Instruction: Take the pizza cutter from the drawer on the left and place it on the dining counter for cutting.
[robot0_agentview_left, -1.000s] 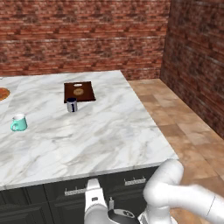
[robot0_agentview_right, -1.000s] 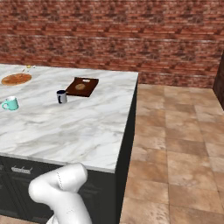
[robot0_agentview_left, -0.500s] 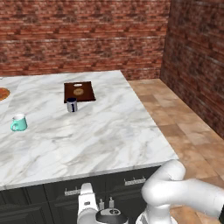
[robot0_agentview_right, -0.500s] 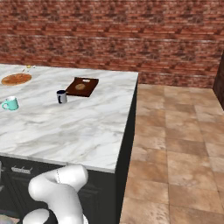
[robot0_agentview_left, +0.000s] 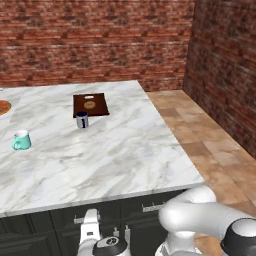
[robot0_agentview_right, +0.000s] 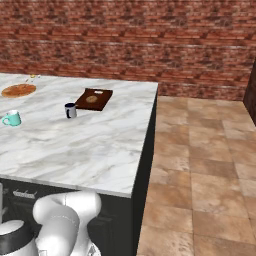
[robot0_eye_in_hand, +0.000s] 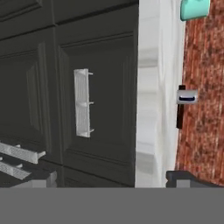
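The drawer (robot0_eye_in_hand: 105, 100) is a black flat front, shut, with a short silver bar handle (robot0_eye_in_hand: 82, 103). The hand view is rolled on its side. My gripper (robot0_eye_in_hand: 113, 179) faces the drawer front, a short way off, open, with its fingertips (robot0_eye_in_hand: 41, 178) far apart and nothing between them. In the left base view the hand (robot0_agentview_left: 92, 235) hangs low in front of the cabinets, just below a drawer handle (robot0_agentview_left: 84, 219) under the dining counter (robot0_agentview_left: 115, 160). The pizza cutter is hidden.
On the white marble top stand a teal mug (robot0_agentview_left: 21, 141), a white and dark blue cup (robot0_agentview_left: 82, 120) and a brown wooden board (robot0_agentview_left: 90, 104). A pizza (robot0_agentview_right: 18, 90) lies at the far left. Tiled floor (robot0_agentview_right: 200, 165) runs to the right of the counter. Brick walls stand behind.
The hand has sunk lower in front of the cabinets and the elbow has come further into both base views. The gripper stays open and the things on the counter have not moved.
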